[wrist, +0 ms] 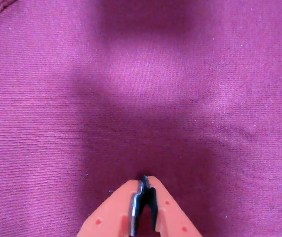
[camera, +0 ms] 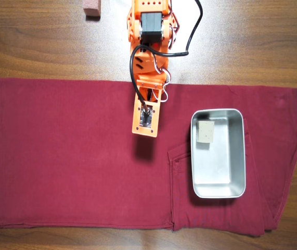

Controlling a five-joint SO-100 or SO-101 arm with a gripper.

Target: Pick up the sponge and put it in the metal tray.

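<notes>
In the overhead view the pale grey-beige sponge [camera: 205,132] lies inside the shiny metal tray [camera: 218,190], near its far left corner. The tray sits on the dark red cloth [camera: 65,156] at the right. The orange arm reaches down from the top centre, and its gripper [camera: 144,127] hangs over the cloth, left of the tray and apart from it. In the wrist view the gripper [wrist: 144,181] shows at the bottom edge with its orange jaws closed together and nothing between them, above bare cloth [wrist: 141,89]. Sponge and tray are out of the wrist view.
A pinkish-red block [camera: 91,8] sits on the wooden table [camera: 252,41] at the top left, beside the arm's base. A black cable [camera: 192,31] loops off the arm. The cloth has folds and a seam near the tray.
</notes>
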